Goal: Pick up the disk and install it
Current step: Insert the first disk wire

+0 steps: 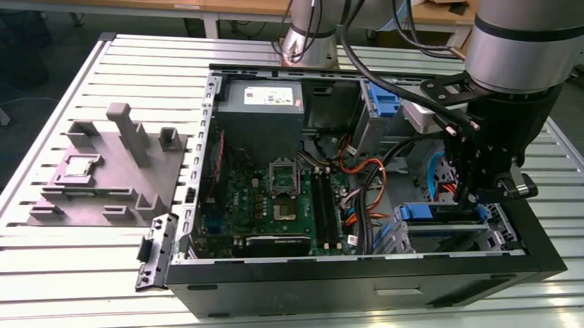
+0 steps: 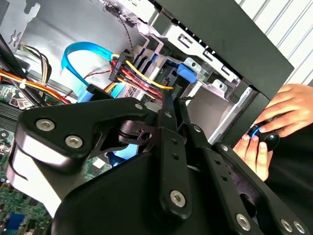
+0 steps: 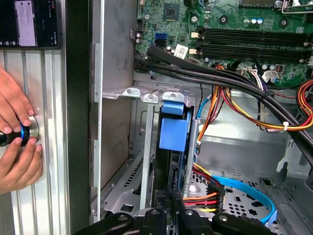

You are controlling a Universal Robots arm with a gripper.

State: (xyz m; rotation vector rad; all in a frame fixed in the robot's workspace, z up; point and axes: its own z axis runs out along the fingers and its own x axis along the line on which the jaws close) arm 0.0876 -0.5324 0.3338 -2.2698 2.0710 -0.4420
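End effector (image 1: 481,198), mine, sits at the drive cage; its opening I cannot tell. Disk (image 3: 173,128) stands edge-on in the bay. Insertion step appears underway; next: press straight until seated.

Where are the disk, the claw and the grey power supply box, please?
disk (image 3: 172,129): first wrist view, blue carrier tab.
claw (image 1: 482,198): exterior view, between its fingertips, above the drive bay.
grey power supply box (image 1: 264,102): exterior view, top face by the white sticker.
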